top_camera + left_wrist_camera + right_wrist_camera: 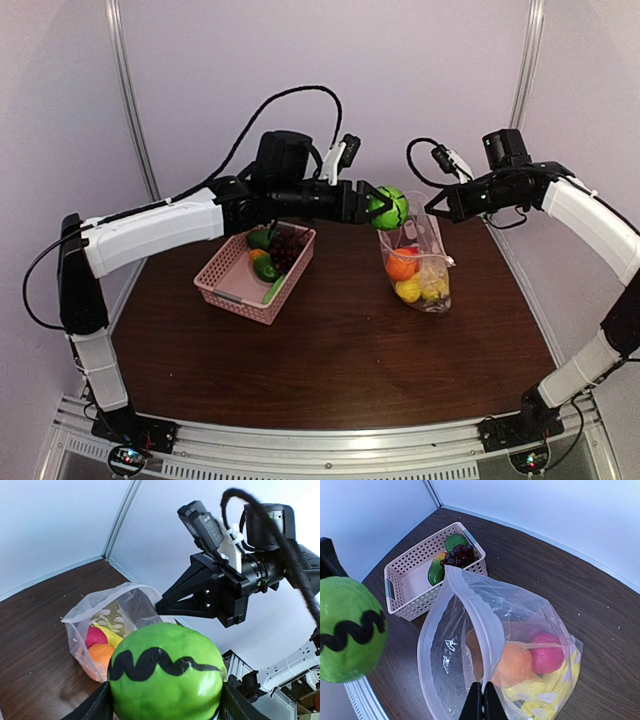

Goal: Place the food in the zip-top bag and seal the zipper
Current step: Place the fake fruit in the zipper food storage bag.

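My left gripper (378, 207) is shut on a green toy watermelon (390, 208) with a black zigzag stripe. It holds it in the air beside and slightly above the open mouth of the zip-top bag (430, 240). The melon fills the lower middle of the left wrist view (166, 672). My right gripper (483, 700) is shut on the bag's pale zipper strip (477, 615) and holds the mouth up and open. Inside the bag (440, 665) lie an orange (520, 662), a pink-red ball (547, 652) and yellow pieces (550, 692).
The pink lattice basket (235, 300) stands left of the bag on the dark wooden table. It holds dark grapes (287, 247) and green pieces (265, 268). Pale walls stand close behind both arms.
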Controlling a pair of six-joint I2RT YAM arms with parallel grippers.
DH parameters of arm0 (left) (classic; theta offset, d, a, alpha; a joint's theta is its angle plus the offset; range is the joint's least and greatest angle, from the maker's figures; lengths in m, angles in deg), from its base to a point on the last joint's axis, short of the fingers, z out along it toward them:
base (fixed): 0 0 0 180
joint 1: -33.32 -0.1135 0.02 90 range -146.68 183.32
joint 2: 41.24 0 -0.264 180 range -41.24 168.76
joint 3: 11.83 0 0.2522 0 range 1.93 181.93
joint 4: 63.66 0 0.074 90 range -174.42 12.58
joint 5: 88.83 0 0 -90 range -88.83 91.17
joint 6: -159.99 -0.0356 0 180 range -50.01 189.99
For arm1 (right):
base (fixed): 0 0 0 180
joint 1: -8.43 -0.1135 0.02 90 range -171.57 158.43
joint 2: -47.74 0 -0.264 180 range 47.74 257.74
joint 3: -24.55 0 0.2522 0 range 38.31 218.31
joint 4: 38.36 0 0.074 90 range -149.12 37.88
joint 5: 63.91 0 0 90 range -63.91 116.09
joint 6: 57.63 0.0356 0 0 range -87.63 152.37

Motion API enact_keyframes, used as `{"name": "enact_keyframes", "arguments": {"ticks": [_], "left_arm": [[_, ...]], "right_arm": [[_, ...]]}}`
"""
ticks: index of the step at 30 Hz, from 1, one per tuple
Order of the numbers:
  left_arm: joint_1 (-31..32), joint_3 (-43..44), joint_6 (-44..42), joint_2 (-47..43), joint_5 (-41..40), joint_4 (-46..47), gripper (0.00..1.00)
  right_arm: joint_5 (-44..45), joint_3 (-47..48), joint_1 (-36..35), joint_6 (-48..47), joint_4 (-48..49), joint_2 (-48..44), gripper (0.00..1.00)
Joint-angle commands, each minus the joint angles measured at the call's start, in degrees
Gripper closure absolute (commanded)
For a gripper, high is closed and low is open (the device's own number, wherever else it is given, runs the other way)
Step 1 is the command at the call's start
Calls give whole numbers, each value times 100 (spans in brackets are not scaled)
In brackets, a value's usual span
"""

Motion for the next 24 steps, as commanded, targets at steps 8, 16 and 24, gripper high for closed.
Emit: {"name": "enact_keyframes", "arguments": {"ticks": [8,16,24], "left_arm": [[12,2346,708,2279,-11,-385,48],[80,3068,1005,3034,566,-417,19],[138,2982,443,2419,1233,-313,2]], "right_arm": [[-149,657,-47,80,-474,100,100],[-113,958,-55,-44,-753,55,100],[-3,1122,77,-189,-925,76,100]]}}
